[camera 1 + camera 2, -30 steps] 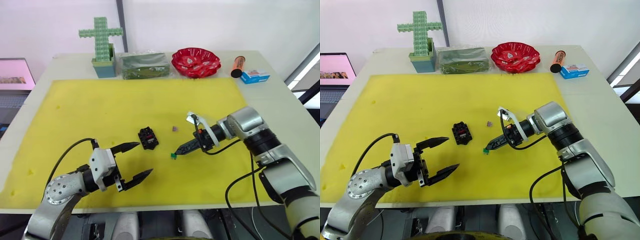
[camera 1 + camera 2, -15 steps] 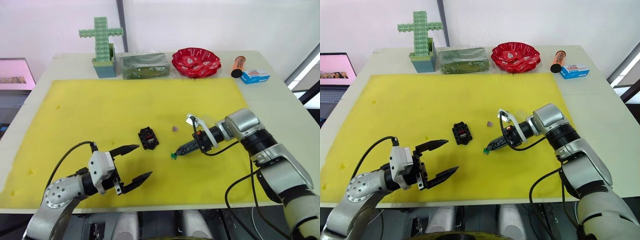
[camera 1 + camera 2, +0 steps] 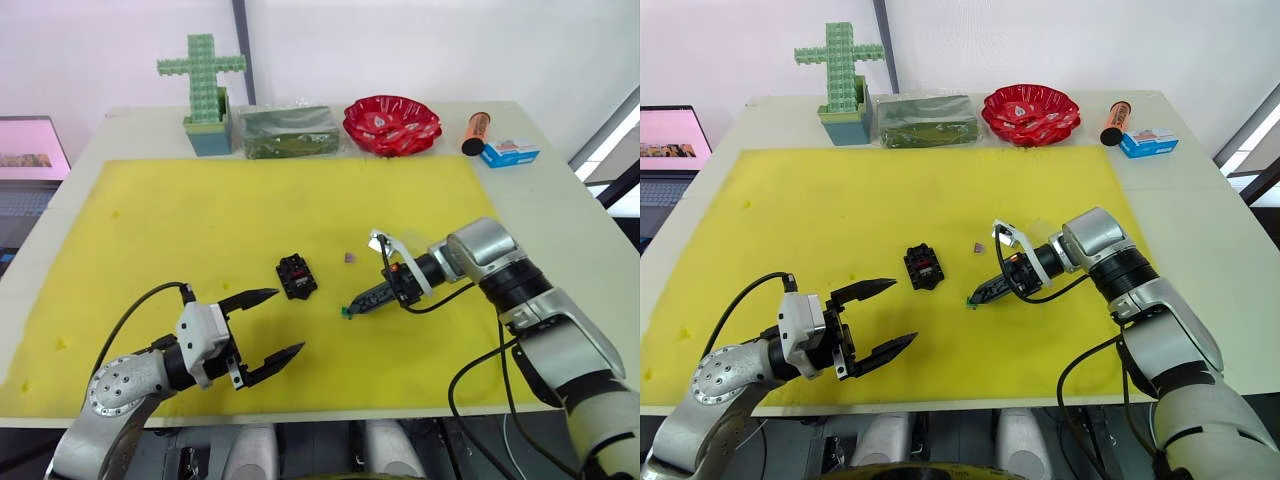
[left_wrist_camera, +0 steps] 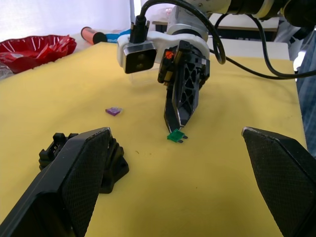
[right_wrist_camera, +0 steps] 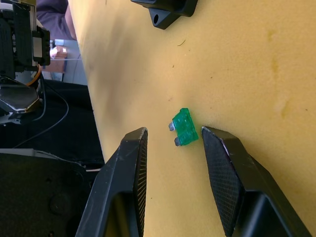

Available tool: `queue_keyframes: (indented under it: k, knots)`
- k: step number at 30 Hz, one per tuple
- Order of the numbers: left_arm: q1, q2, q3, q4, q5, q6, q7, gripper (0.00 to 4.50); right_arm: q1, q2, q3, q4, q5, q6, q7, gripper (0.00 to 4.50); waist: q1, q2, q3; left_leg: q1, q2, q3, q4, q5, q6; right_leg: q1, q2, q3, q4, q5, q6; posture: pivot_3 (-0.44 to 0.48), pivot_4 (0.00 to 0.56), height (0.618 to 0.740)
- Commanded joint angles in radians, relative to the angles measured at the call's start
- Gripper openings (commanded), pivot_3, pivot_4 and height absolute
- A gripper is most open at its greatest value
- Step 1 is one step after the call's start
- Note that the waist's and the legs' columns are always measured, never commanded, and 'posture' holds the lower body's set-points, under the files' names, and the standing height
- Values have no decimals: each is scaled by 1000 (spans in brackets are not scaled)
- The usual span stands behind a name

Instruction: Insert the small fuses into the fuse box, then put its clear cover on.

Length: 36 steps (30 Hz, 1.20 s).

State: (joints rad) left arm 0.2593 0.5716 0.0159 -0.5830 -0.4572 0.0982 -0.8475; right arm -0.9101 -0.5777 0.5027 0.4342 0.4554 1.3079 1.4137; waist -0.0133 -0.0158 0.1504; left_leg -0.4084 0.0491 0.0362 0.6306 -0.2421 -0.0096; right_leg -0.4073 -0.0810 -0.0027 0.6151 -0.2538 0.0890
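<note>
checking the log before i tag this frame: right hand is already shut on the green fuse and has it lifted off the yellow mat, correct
Not quite. The right hand is open, its fingers either side of the green fuse, not shut on it. The fuse lies on the yellow mat, not lifted. The right wrist view shows gaps between the fuse and both fingers.
</note>
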Motion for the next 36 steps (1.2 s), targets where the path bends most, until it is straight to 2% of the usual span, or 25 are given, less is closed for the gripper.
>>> queue_keyframes:
  k: [1,4,5,14,17,20,24,27,30,36]
  knots:
    - [-2,3,8,-22,-3,-20,-3,4500,17,19,1,0,-7,-17,-29,1275,0,0,0,0,0,0,0,0,0,0,0,0,0,0,0,0,150,740]
    - [-3,2,7,-22,-3,-20,-2,4500,22,27,1,14,-19,-34,-49,228,0,0,0,0,0,0,0,0,0,0,0,0,0,0,0,0,150,740]
    - [-3,2,7,-22,-3,-20,-1,4500,24,28,1,17,-22,-39,-52,55,0,-1,0,0,0,0,0,0,0,0,0,0,0,0,0,0,150,740]
    - [0,-2,10,-14,2,-29,0,4500,12,16,-17,6,-19,-48,-58,55,-1,-2,-1,1,0,0,0,0,0,1,0,0,0,0,0,0,150,740]
    - [15,0,33,-16,-5,-35,4,4500,-9,-4,-68,-88,9,-56,-63,55,0,-2,-1,1,0,0,0,0,0,1,0,0,0,0,0,0,150,740]
    - [59,2,79,-27,-28,-29,15,4500,-43,-2,-174,-283,5,-163,-154,55,-3,0,0,0,0,0,0,0,0,-1,0,0,1,0,0,0,150,740]
    - [50,-11,107,-20,-40,-21,42,4500,-73,31,-233,-427,-23,-290,-253,55,2,0,0,0,1,0,-1,0,0,-2,1,0,1,0,0,0,150,740]
    - [-10,-23,101,30,-22,-3,72,4500,-89,37,-166,-467,-139,-529,-273,55,4,-1,-1,0,1,-1,0,0,0,0,1,-1,1,0,0,0,150,740]
    - [-71,-29,92,67,-35,38,85,4500,-116,37,-85,-409,-257,-753,-247,55,1,-1,-1,0,0,-1,1,0,0,1,1,0,1,0,0,0,150,740]
    - [-122,-66,78,164,7,-19,81,4500,-153,63,-12,-333,-356,-864,-211,55,0,-1,-1,0,0,0,0,0,0,0,1,0,1,2,4,0,150,740]
